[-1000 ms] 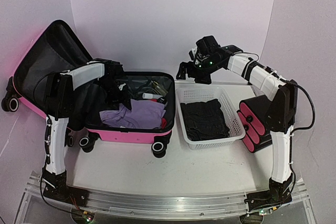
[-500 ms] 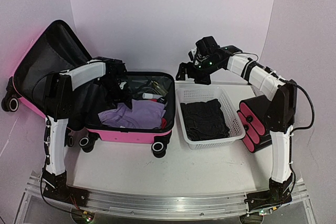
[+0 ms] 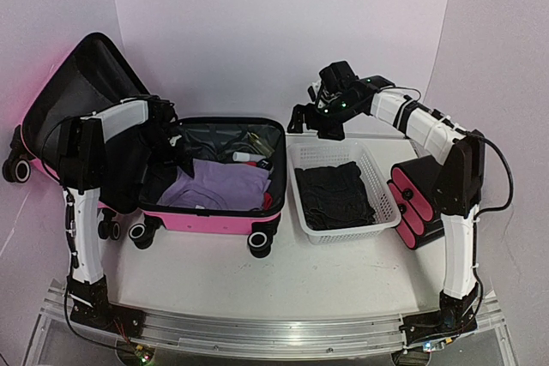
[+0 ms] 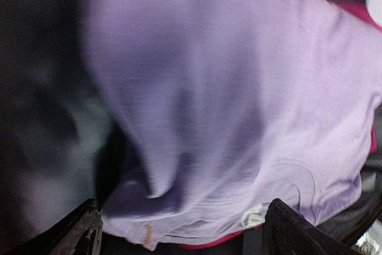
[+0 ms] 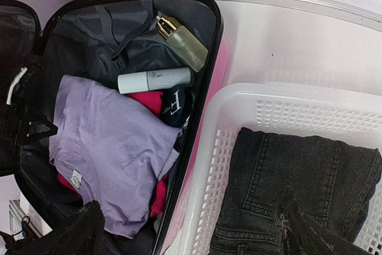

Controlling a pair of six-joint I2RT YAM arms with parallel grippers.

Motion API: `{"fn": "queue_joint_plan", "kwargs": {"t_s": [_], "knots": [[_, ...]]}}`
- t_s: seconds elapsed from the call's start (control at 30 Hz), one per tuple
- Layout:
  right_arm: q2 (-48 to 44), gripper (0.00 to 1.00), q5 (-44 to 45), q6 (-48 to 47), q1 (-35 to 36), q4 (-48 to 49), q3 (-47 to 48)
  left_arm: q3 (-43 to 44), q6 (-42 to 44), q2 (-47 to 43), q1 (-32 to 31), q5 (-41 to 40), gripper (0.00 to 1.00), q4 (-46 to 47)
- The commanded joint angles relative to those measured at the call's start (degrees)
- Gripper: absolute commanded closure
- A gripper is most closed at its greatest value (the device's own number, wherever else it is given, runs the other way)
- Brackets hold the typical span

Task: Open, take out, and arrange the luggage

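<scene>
The bright-pink luggage (image 3: pixel 214 219) lies open on the table, its black-lined lid (image 3: pixel 77 92) leaning back at the left. Inside it lies a lavender shirt (image 3: pixel 219 182) over a red garment (image 5: pixel 146 101). A perfume bottle (image 5: pixel 182 43), a white tube (image 5: pixel 154 80) and a navy item (image 5: pixel 177 107) lie at the far end. My left gripper (image 3: pixel 170 145) is open inside the case's left end, just over the shirt (image 4: pixel 239 88), holding nothing. My right gripper (image 3: pixel 316 122) is open and empty, high over the gap between the case and the basket.
A white mesh basket (image 3: pixel 343 233) holding folded black jeans (image 3: pixel 334 190) stands right of the luggage. A stack of black cases with pink ends (image 3: pixel 416 199) stands at the far right by the right arm. White walls close in at the back and sides.
My left gripper has moved left, towards the lid end of the case. The lavender shirt, bunched up before, now lies flatter. The right arm has barely moved.
</scene>
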Motion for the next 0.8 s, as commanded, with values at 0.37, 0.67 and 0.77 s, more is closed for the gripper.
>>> {"fn": "queue_joint_plan", "kwargs": {"t_s": [0.37, 0.67, 0.77], "knots": [[-1.3, 0.02, -0.8, 0.4, -0.3, 2.3, 0.9, 3.2, 9.3, 7.6, 1.0, 8.6, 0.01, -1.6], [-0.6, 0.02, -1.6, 0.6, -0.3, 2.3, 1.6, 2.2, 8.1, 3.3, 0.9, 12.7, 0.25, -2.3], [-0.4, 0.02, -1.7, 0.6, -0.3, 2.3, 1.7, 1.9, 6.0, 2.8, 0.8, 14.5, 0.36, -2.3]]}}
